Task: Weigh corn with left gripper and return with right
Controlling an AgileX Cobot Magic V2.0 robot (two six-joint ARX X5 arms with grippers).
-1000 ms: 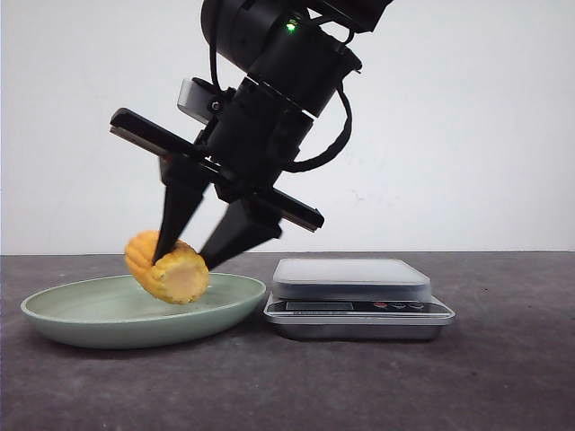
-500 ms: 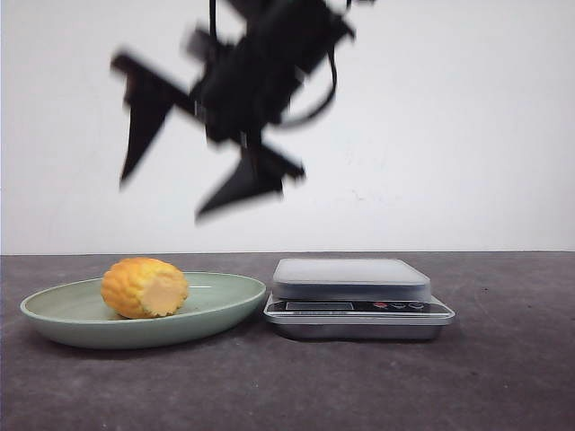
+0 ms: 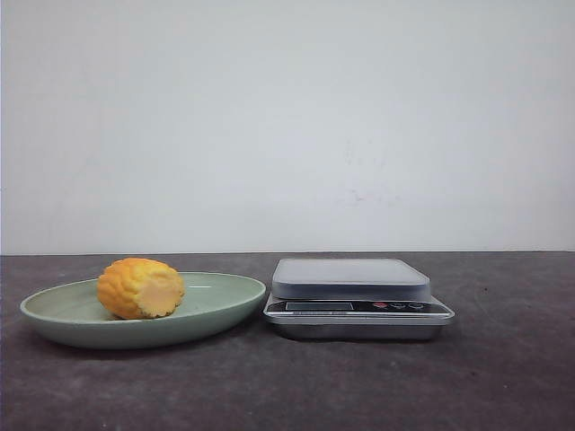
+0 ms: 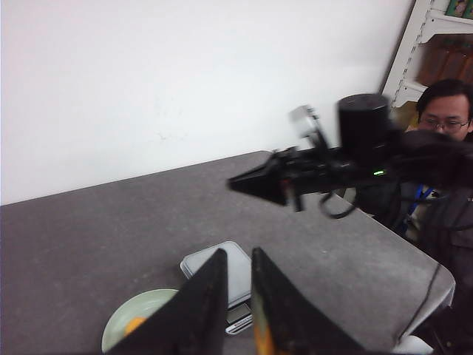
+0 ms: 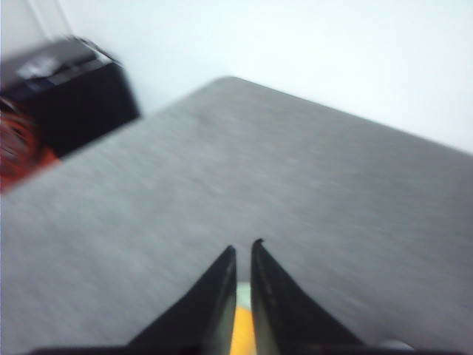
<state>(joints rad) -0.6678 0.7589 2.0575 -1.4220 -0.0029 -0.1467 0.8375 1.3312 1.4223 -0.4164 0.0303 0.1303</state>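
The corn [image 3: 141, 288], a stubby yellow-orange cob, lies on its side in the pale green plate [image 3: 225, 301], its paler cut end turned toward the scale [image 3: 350, 278]. Neither gripper shows in the front view. My left gripper [image 4: 238, 253] hangs high above the table with its fingers close together and nothing between them; far below it are the plate [image 4: 140, 307], a sliver of corn [image 4: 134, 324] and the scale [image 4: 238, 279]. My right gripper [image 5: 244, 245] is also raised, fingers nearly together and empty, the corn [image 5: 242, 333] showing through their gap. The same right gripper [image 4: 233, 183] appears in the left wrist view.
The scale stands right beside the plate's right rim on the dark grey table. A person [image 4: 443, 140] sits past the table's edge beside a white shelf [image 4: 432, 29]. A black box [image 5: 66, 89] stands beyond another table edge.
My right gripper let go of the corn over the plate, opened, rose out of the front view and now stands nearly shut. The corn settled on the plate.
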